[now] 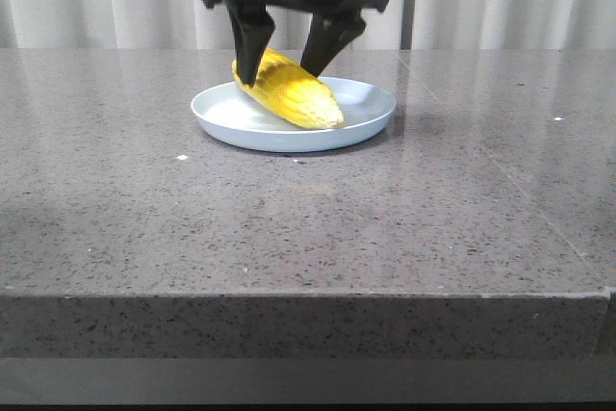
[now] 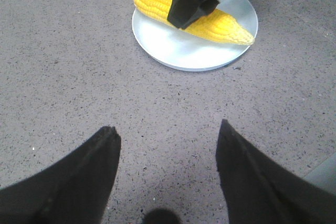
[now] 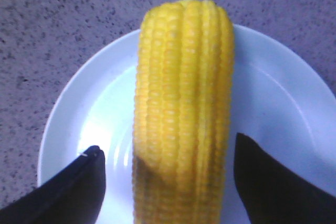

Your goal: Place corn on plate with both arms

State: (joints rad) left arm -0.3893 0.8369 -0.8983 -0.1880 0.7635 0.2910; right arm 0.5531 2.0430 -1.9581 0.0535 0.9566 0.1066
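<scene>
Corn (image 1: 289, 91) on plate (image 1: 366, 122), upper centre of front frame, lying diagonally, narrow end toward lower right. Plate on grey speckled desk (image 1: 289, 228).

Right end effector (image 1: 289, 57) above corn, spread wide, one finger on each side of cob. Right wrist view: clear gap between left finger and kernels, no gap visible at right finger. Not gripping.

Left end effector (image 2: 165, 156) well apart from plate, low in left wrist frame, spread wide, holding nothing, only bare desk between fingers.

Progress, judged: placement essentially done, corn resting on plate with one end out over rim, grip already released. Left to do: probably lift right arm clear without nudging cob; slight roll risk given shallow rim.

Brands, labels, writing: none readable on corn, plate, desk or arms.
</scene>
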